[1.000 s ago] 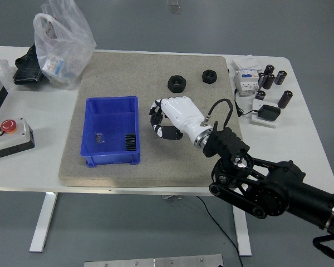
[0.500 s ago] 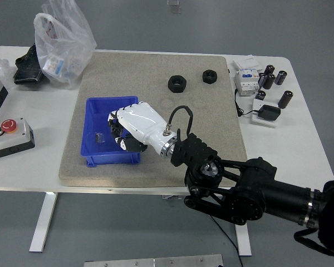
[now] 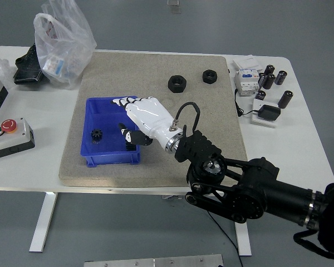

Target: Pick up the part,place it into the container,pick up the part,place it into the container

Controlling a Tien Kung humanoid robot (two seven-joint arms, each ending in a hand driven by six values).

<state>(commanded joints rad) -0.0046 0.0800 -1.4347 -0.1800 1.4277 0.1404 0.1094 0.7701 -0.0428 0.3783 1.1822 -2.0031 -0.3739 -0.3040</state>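
My right hand (image 3: 127,119), white with black finger joints, hangs over the right half of the blue bin (image 3: 87,131), fingers spread and holding nothing. A small black gear-like part (image 3: 96,135) lies on the bin floor to the left of the hand. Another black part (image 3: 129,147) sits in the bin's front right corner, partly hidden under my thumb. Two black hex nuts (image 3: 177,83) (image 3: 210,76) lie on the tan mat (image 3: 156,64) behind and to the right of the hand. My left arm is out of view.
A plastic bag (image 3: 61,39) and a black object (image 3: 26,69) sit at the back left. A box with a red button (image 3: 9,136) is at the left edge. Electrical parts and black cylinders (image 3: 270,83) crowd the back right.
My right hand swung left from the mat's middle to over the bin, then opened. A black gear-like part now lies on the bin floor where none showed before.
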